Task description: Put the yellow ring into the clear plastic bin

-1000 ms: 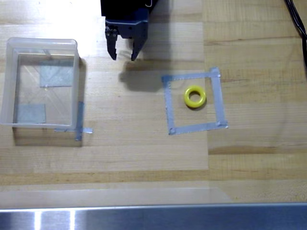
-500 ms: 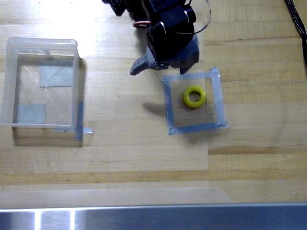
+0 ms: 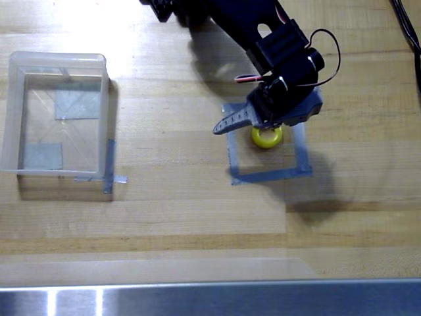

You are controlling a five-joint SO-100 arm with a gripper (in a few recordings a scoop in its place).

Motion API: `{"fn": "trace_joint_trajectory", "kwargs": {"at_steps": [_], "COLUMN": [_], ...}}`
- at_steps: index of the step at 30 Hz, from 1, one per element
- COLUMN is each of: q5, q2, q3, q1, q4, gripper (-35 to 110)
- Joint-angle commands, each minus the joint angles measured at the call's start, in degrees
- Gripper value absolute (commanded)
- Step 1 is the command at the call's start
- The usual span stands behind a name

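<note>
yellow ring (image 3: 266, 138) flat, clear plastic bin (image 3: 13, 115) upright

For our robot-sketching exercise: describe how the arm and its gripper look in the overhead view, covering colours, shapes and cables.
The arm is glossy black, built of blocky segments. Its gripper has a long, tapering dark grey finger with a ridged edge. A thin black cable loops beside the wrist, and a short red wire shows near the gripper's base.

Bright glare washes the desk (image 3: 197, 210) near eleven o'clock; the arm (image 3: 263, 39) casts a soft shadow toward five o'clock. Focus slightly soft throughout.
</note>
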Motion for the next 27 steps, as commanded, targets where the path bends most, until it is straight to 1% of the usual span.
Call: {"fn": "trace_joint_trajectory", "kwargs": {"at_steps": [1, 10, 24, 27], "q5": [0.6, 0.5, 0.6, 1.1], "q2": [2.1, 2.4, 2.2, 1.9], "q3": [-1.8, 4.5, 7.5, 8.1], "q1": [1.8, 6.0, 6.4, 6.0], "q4": [0.7, -0.1, -0.3, -2.3], "gripper": [57, 57, 57, 57]}}
